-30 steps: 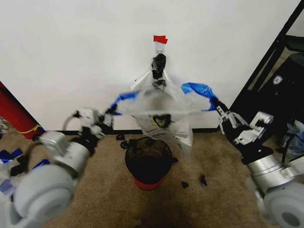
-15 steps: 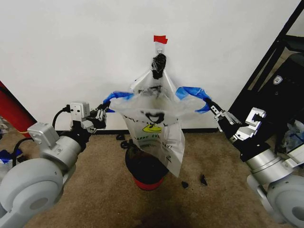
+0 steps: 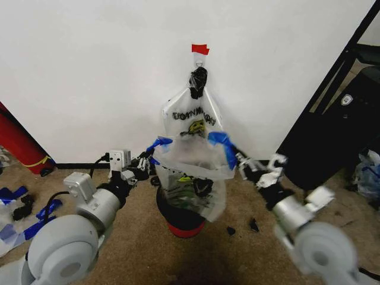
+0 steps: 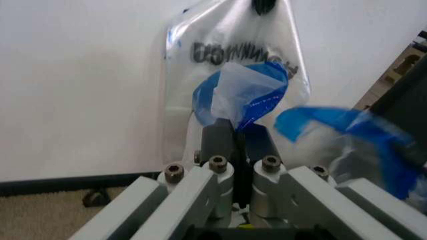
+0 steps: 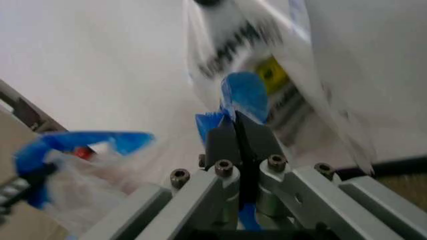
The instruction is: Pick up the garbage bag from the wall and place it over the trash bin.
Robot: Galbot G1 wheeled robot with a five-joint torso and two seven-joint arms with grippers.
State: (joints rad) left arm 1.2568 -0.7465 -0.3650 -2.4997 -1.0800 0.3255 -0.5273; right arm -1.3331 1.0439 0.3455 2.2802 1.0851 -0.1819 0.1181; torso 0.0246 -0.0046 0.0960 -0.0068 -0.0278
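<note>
Pinching one blue-taped handle in each gripper's fingers, left gripper (image 3: 149, 161) and right gripper (image 3: 239, 163), I spread the garbage bag (image 3: 190, 178) open above the trash bin (image 3: 185, 222).

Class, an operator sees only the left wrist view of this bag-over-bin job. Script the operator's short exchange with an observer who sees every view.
Operator: My left gripper is shut on the garbage bag. Where is the trash bin?
Observer: In the head view, the trash bin stands on the carpet, right below the bag.
Operator: Has the right gripper a hold?
Observer: Yes. In its wrist view, the right gripper is shut on a blue tape strip.
Operator: What's on the wall?
Observer: A second printed bag hangs under the red tape.
</note>
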